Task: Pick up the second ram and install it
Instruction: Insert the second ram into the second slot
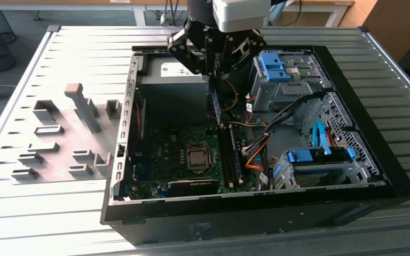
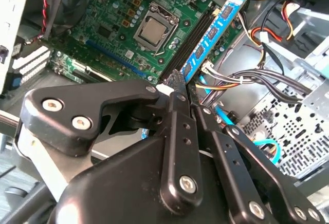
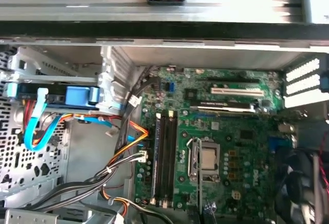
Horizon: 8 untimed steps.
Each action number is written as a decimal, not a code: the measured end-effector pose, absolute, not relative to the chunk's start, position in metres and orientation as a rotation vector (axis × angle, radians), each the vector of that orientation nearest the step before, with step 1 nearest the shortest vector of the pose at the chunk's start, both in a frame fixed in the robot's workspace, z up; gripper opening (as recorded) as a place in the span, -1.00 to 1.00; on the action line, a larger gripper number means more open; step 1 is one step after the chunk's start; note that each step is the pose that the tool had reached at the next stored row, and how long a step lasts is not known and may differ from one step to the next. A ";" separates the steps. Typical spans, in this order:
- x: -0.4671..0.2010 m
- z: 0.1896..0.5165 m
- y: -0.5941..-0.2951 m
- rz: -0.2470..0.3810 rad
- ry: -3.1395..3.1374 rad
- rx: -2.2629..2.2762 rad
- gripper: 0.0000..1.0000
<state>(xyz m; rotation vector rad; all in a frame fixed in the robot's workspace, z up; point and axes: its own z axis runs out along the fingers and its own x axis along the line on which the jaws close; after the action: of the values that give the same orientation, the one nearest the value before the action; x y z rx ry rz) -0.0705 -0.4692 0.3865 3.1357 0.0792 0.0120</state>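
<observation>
Grip comes first: my black linkage claw is pinched narrow on the second ram, a slim blue memory stick clamped by its flat faces. In the exterior view it reaches from my tips down toward the board. I judge it is held edge-on so that its thin edge can meet a slot squarely. Directly beneath me lie the long black slot rails. One of them already carries a stick, seated upright. Next out is the square silver processor socket on the green motherboard. All of this sits in the open black computer case. The case also holds orange and black cables and blue-handled drive cages, both across the rails from the socket. Outside the case, well apart from me, a grey holder tray carries a tall grey post.
</observation>
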 end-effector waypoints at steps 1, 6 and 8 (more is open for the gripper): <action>-0.070 0.385 -0.469 0.012 0.082 3.135 -0.73; -0.066 0.378 -0.469 0.012 0.082 3.124 -0.73; -0.063 0.375 -0.469 0.011 0.082 3.123 -0.73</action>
<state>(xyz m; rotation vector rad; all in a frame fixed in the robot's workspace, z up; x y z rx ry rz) -0.0627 -0.4692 0.3748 3.1233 0.0817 0.0114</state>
